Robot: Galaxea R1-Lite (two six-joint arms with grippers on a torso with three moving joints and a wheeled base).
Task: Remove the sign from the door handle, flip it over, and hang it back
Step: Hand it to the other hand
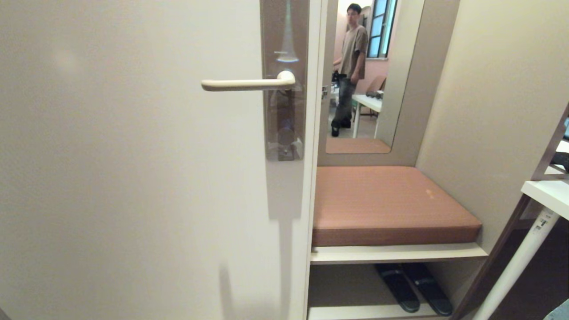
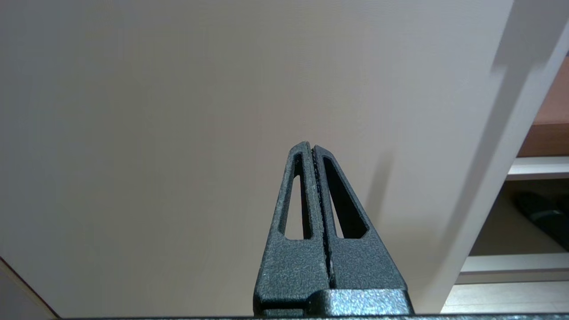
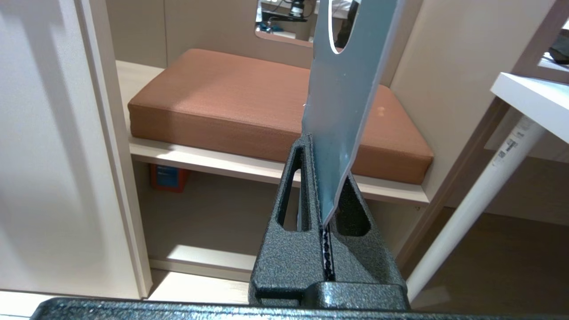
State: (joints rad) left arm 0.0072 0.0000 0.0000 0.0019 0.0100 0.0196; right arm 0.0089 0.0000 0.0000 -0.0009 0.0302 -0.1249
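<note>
— Clamped in the right gripper (image 3: 321,178), fingers pressing shut on the sign (image 3: 344,102)?

— Yes: gripping its lower end, blue-grey face showing, card rising toward twelve o'clock in the right wrist view, hole near its top edge. No lettering readable.

— Hanging on the door handle (image 1: 246,83)?

— Not hanging there. Sticking out bare toward nine o'clock from the glossy brown plate (image 1: 284,80) in the head view, nothing on the lever. Neither arm showing in that view.

— Left gripper (image 2: 312,149)?

— Holding nothing, fingers (image 2: 297,213) pressing flat together, pointing at the pale door (image 1: 133,169).

— Around the sign?

— Lying behind it, a brown cushion (image 3: 231,102) on a pale shelf (image 3: 249,166); something orange and blue (image 3: 168,177) tucked beneath, at about nine o'clock from the grip. At three o'clock, a white table edge (image 3: 529,104) with its slanting white leg (image 3: 475,209).

— Farther out?

— In the head view, dark slippers (image 1: 413,286) sitting under the bench at five o'clock; above the cushion at one o'clock, a mirror (image 1: 369,75) reflecting a standing person (image 1: 351,66) in a brown shirt.
</note>
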